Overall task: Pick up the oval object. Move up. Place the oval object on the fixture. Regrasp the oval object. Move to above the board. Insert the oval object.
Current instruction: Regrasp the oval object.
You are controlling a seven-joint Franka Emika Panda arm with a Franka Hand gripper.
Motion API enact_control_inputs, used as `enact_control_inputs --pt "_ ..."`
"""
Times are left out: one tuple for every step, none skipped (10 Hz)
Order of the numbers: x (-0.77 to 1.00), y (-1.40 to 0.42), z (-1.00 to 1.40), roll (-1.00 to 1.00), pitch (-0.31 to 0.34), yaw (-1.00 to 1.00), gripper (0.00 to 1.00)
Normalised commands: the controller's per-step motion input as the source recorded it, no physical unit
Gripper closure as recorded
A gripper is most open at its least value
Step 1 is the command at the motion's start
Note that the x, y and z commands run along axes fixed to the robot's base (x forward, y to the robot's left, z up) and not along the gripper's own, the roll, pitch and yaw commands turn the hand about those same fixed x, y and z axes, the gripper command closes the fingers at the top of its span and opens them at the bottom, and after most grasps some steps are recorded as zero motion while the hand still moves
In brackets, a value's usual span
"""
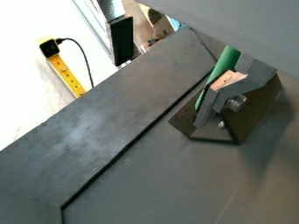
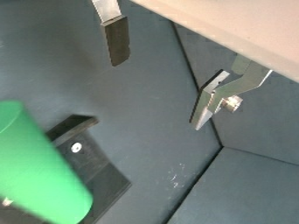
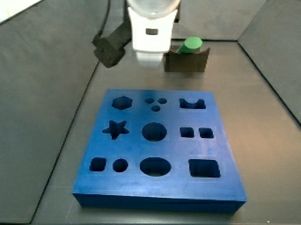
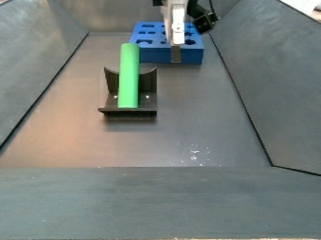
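On top of the fixture [image 4: 128, 97] the oval object [image 4: 129, 72] is standing upright, seated in the block's notch, with most of its green length sticking up free above the dark base; in a side view you are seeing only its rounded top [image 3: 189, 43] peeking over the fixture [image 3: 186, 60], just beyond the far edge of the board [image 3: 159, 149]. Your gripper [image 2: 163, 74] is hanging apart from the peg, empty, with its fingers [image 2: 114, 39] spread wide and nothing between the pads; in a side view the gripper [image 4: 179, 33] is sitting up over the board's end of the floor [image 4: 189, 122], well clear of the fixture. So you are most likely facing the regrasp, and that is where trouble is waiting. If you are bringing the fingers in off-centre or at a slant, one pad is likely touching first and shoving the tall peg sideways, tipping it out of the shallow notch or sliding the fixture along the floor. If you are closing too high on the smooth plastic, the peg could be pivoting in the pinch, and then its oval end would not be lining up with the oval hole. Descending too low, you are risking a finger striking the fixture's edge.
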Motion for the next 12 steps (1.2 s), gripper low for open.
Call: enact_control_inputs --pt "1.00 -0.01 -0.03 0.08 -0.151 0.08 0.00" --pt "1.00 -0.01 -0.03 0.10 -0.133 0.01 0.00" --pt "1.00 -0.01 -0.03 0.10 -0.122 -0.01 0.00" --pt "1.00 -0.01 -0.04 0.11 -0.084 -0.05 0.00" --pt "1.00 -0.01 -0.05 0.10 -0.052 -0.06 0.00" --pt "1.00 -0.01 -0.05 0.09 -0.002 -0.07 0.00" --pt "1.00 -0.01 -0.05 0.08 0.033 -0.07 0.00" --pt "0.89 0.00 -0.04 0.07 0.076 -0.07 0.00" --pt "0.83 0.00 -0.04 0.07 0.092 -0.06 0.00" --pt "0.71 0.00 -0.04 0.07 0.118 -0.03 0.00" --pt "0.62 0.00 -0.03 0.07 0.130 -0.01 0.00" --pt "0.51 -0.01 -0.03 0.08 0.141 0.02 0.00"
